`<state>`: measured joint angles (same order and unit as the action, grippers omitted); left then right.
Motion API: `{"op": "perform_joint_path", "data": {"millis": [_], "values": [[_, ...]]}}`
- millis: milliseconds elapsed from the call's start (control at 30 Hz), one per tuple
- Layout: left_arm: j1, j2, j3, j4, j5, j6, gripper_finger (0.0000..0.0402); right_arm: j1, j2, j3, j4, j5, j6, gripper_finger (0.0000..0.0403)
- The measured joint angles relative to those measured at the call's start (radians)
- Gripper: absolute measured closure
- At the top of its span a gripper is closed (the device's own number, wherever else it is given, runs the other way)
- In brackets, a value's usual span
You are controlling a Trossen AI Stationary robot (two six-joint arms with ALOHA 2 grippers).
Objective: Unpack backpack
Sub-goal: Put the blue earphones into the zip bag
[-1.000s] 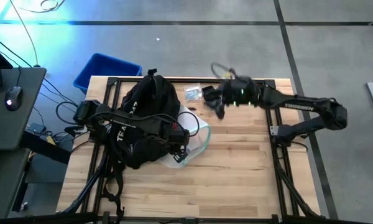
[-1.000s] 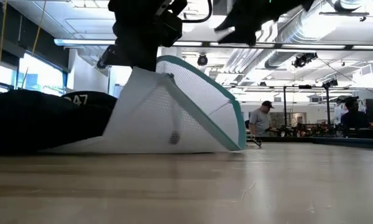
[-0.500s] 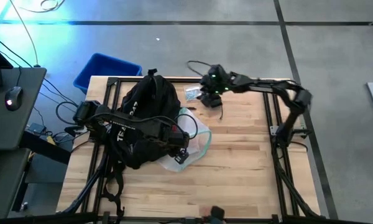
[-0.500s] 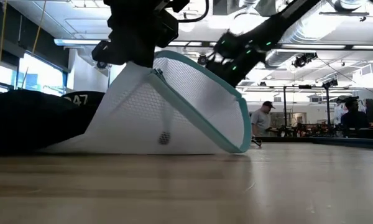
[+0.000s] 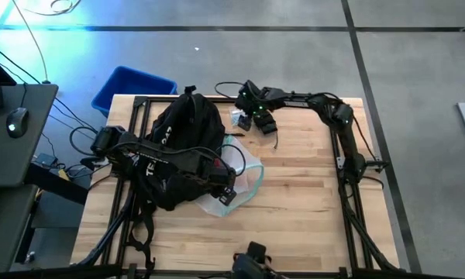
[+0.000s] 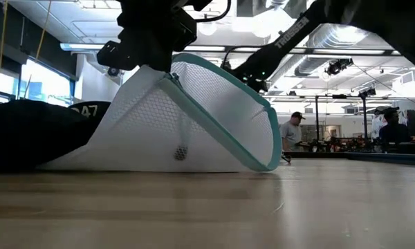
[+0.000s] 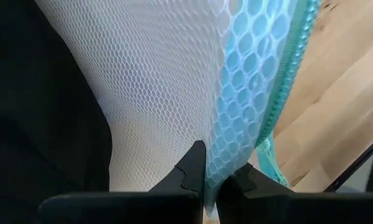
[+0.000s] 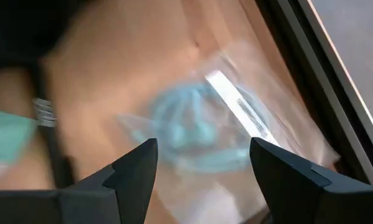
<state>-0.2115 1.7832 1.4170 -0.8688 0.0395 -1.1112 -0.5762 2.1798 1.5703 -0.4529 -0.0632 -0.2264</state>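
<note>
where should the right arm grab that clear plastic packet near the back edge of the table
Judging by its pose, the clear packet lies flat on the table, so come straight down from above and pinch a raised edge or crinkle. The right gripper is open beside it; the backpack crowds the left side.

The clear plastic packet with pale blue contents is smeared by blur in the right wrist view, so its contents cannot be told. In the low view the large black fabric backpack is cut off at the frame's left edge. The white mesh pouch with teal zipper overruns the left wrist frame.
</note>
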Motion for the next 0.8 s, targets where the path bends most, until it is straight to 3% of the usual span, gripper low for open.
{"op": "perform_joint_path", "data": {"millis": [133, 233, 567, 800], "values": [[0.000, 0.000, 0.000, 0.000, -0.001, -0.004, 0.0402, -0.003, 0.025, 0.000, -0.026, -0.019, -0.003, 0.0170], [0.000, 0.000, 0.000, 0.000, -0.001, -0.004, 0.0402, -0.006, 0.025, 0.001, -0.045, -0.025, 0.000, 0.0196], [0.000, 0.000, 0.000, 0.000, -0.023, 0.013, 0.0402, -0.006, 0.019, -0.008, -0.272, -0.067, -0.064, 0.0385], [-0.001, 0.000, 0.000, 0.001, -0.037, 0.014, 0.0402, 0.003, -0.043, -0.021, -0.364, -0.135, -0.044, 0.0401]]}}
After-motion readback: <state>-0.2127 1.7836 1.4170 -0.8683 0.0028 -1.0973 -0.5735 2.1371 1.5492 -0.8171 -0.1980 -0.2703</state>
